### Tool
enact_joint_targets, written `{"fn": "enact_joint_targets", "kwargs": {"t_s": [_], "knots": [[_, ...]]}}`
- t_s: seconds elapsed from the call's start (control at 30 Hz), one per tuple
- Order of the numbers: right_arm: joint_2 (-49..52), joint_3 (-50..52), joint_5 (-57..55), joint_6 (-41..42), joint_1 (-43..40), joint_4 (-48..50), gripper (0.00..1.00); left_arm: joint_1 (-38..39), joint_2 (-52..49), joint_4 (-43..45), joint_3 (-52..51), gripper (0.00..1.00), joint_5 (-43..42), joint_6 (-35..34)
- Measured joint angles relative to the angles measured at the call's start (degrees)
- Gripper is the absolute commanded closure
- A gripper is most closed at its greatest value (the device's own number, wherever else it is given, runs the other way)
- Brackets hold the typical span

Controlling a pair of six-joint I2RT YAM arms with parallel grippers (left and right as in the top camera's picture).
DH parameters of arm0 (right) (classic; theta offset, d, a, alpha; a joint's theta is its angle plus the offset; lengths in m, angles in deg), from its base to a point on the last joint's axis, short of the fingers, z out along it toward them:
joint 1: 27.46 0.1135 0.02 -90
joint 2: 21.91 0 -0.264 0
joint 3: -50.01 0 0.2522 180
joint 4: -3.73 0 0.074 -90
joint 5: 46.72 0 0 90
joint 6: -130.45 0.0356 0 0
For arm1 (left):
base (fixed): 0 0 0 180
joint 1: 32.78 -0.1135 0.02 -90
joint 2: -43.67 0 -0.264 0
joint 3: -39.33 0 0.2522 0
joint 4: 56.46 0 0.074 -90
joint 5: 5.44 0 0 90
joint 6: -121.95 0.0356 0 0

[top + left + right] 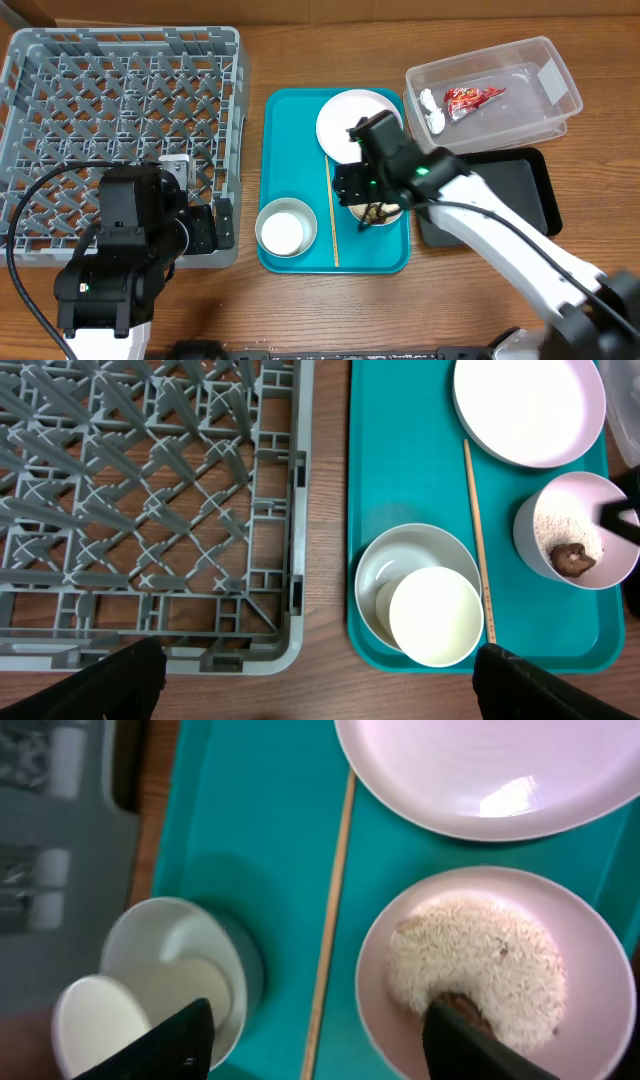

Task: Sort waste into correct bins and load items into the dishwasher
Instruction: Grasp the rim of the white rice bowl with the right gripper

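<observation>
On the teal tray (pixel 300 120) stand a white plate (pixel 358 120), a thin wooden stick (pixel 333 215), and a light grey bowl (pixel 268 215) with a white cup (pixel 283 232) in it. A pinkish bowl (pixel 590 970) holds white rice (pixel 480 950) and a brown scrap (pixel 462 1010). My right gripper (pixel 320 1040) is open low over the tray, its right finger above the pinkish bowl with the scrap. My left gripper (pixel 315 690) is open and empty over the right edge of the grey dish rack (pixel 120 130).
The clear tub (pixel 520 115) at the back right holds the red-and-white wrapper (pixel 472 98) and a white tissue (pixel 432 110). The black tray (pixel 505 195) lies in front of it, partly under my right arm.
</observation>
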Motion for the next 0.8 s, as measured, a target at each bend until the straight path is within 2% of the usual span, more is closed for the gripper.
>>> {"fn": "enact_joint_targets", "kwargs": {"t_s": [0.33,0.43,0.57,0.8], "knots": [[11.63,0.15,-2.01,4.98,0.26,5.55,0.53,0.02,0.00,0.02,0.00,0.00,0.00,0.00],[13.44,0.17,-2.12,5.79,0.37,6.36,0.56,0.02,0.00,0.00,0.00,0.00,0.00,0.00],[14.93,0.17,-2.19,6.64,0.50,6.47,0.66,0.00,-0.11,0.00,0.00,0.00,0.00,0.00],[15.17,0.22,-2.19,9.57,0.63,4.46,0.72,0.00,-0.59,0.00,0.00,0.00,0.00,0.00]]}}
